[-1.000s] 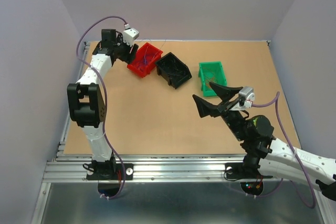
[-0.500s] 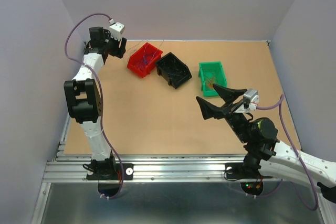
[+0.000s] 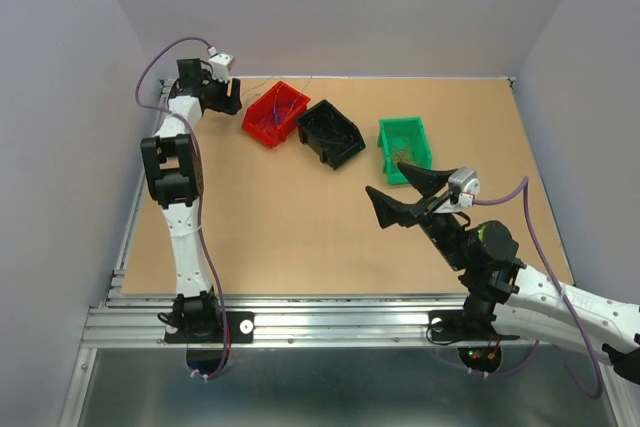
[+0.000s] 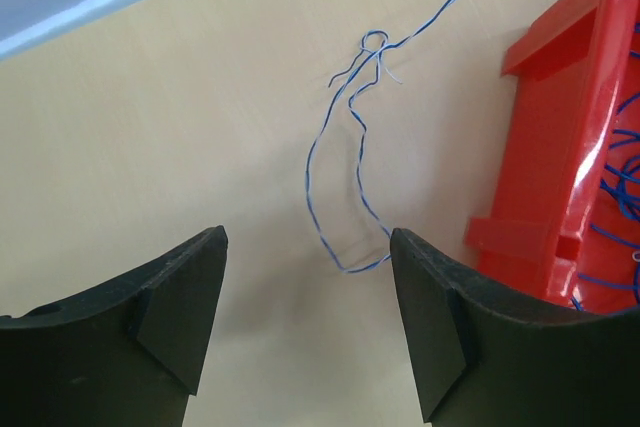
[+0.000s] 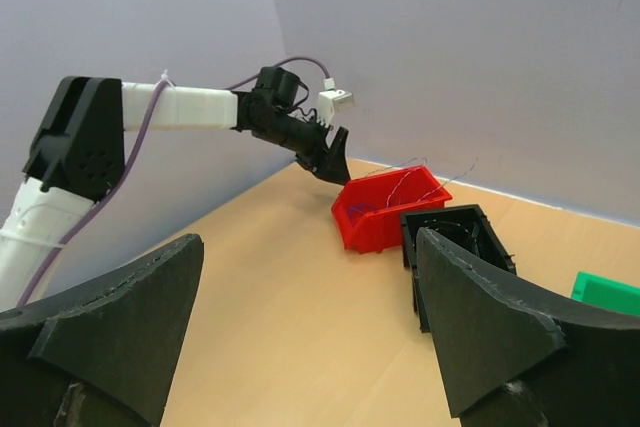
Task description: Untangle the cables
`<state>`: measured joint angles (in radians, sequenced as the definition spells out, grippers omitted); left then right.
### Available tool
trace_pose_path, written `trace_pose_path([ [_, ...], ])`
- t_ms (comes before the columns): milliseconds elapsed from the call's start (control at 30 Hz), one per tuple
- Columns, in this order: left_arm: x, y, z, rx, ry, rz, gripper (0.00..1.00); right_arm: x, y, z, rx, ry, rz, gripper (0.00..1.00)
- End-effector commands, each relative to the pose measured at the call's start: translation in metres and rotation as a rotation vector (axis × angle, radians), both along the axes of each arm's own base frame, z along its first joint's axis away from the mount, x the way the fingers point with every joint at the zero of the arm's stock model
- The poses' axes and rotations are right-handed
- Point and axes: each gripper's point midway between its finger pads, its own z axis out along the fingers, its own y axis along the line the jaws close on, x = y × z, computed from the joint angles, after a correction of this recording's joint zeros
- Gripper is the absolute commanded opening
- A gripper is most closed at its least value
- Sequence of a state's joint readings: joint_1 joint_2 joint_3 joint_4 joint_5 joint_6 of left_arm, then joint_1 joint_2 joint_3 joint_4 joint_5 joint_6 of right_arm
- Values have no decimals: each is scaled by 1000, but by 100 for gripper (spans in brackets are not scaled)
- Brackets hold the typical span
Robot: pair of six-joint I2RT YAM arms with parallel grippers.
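One thin cable (image 4: 308, 172) — blue, kinked, beside glossy red bin (image 4: 560, 147)

a loose blue cable strand (image 4: 360, 152), hair-thin, lies flat on the worktop near its far left corner, just beside the outer wall of the red bin (image 4: 560, 137) and not touching it where it shows; it forms a long narrow loop with a small twisted knot at one end; from the knot a single tail curves away past the edge of the left wrist view; more blue strands (image 4: 622, 182) curl inside the red bin; in the right wrist view a few fine ends (image 5: 412, 179) arch above its rim; faint brownish strands (image 3: 405, 155) lie in the green bin (image 3: 386, 142), toward the worktop's far right
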<state>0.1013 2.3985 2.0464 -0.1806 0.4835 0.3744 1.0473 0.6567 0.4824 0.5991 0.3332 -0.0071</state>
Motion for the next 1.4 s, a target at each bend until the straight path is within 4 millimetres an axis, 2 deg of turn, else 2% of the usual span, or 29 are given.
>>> trace_pose_path([
  [0, 13, -12, 27, -53, -16, -18, 78, -1, -4, 10, 27, -15, -10, 92],
  [67, 15, -14, 15, -66, 15, -25, 78, -1, -4, 10, 26, -14, -9, 92],
  [200, 20, -22, 9, -2, 24, 19, 76, -1, -3, 9, 22, -16, -7, 92],
  [233, 20, -18, 5, 35, 31, 44, 71, -1, -3, 10, 26, -15, -6, 92],
  [300, 16, -25, -3, 72, 53, 48, 65, -1, -3, 9, 24, -14, -6, 92],
  [400, 10, -21, -14, 93, 101, 66, 45, -2, -3, 9, 25, -16, -3, 92],
  [433, 8, -21, -24, 98, 129, 63, 39, -2, -3, 10, 25, -18, -3, 92],
  [533, 5, -18, -26, 124, 146, 55, 18, -2, -4, 10, 29, -19, -2, 92],
  [567, 6, -13, -23, 142, 138, 67, 0, -2, -4, 10, 29, -19, -2, 92],
  [633, 6, -10, -14, 142, 118, 71, 0, -2, -4, 9, 27, -18, -2, 92],
  [667, 7, -8, 4, 138, 85, 73, 0, -2, -4, 9, 26, -17, -2, 92],
  [733, 8, -7, 21, 138, 48, 75, 0, -2, -3, 10, 26, -19, -1, 92],
  [767, 9, -5, 41, 143, 11, 83, 0, -2, -3, 9, 24, -17, -3, 92],
  [833, 10, -4, 61, 149, -31, 89, 0, -1, -3, 9, 24, -17, -3, 92],
  [867, 9, -3, 82, 150, -69, 92, 0, -1, -2, 8, 21, -16, -3, 92],
  [933, 7, -4, 96, 149, -101, 88, 0, -1, -2, 9, 21, -16, -3, 92],
  [967, 4, -7, 113, 138, -134, 77, 0, -1, -2, 9, 21, -16, -3, 92],
  [1033, -2, -13, 127, 120, -163, 51, 0, -1, -2, 8, 20, -15, -3, 92],
  [1067, -4, -16, 125, 114, -160, 41, 0, -2, -3, 10, 25, -19, -1, 92],
  [1300, -19, -40, 153, 46, -198, -33, 0, -2, 0, 8, 17, -15, 7, 92],
  [1367, -28, -52, 144, 50, -173, -60, 0, -2, 0, 9, 20, -15, 8, 92],
])
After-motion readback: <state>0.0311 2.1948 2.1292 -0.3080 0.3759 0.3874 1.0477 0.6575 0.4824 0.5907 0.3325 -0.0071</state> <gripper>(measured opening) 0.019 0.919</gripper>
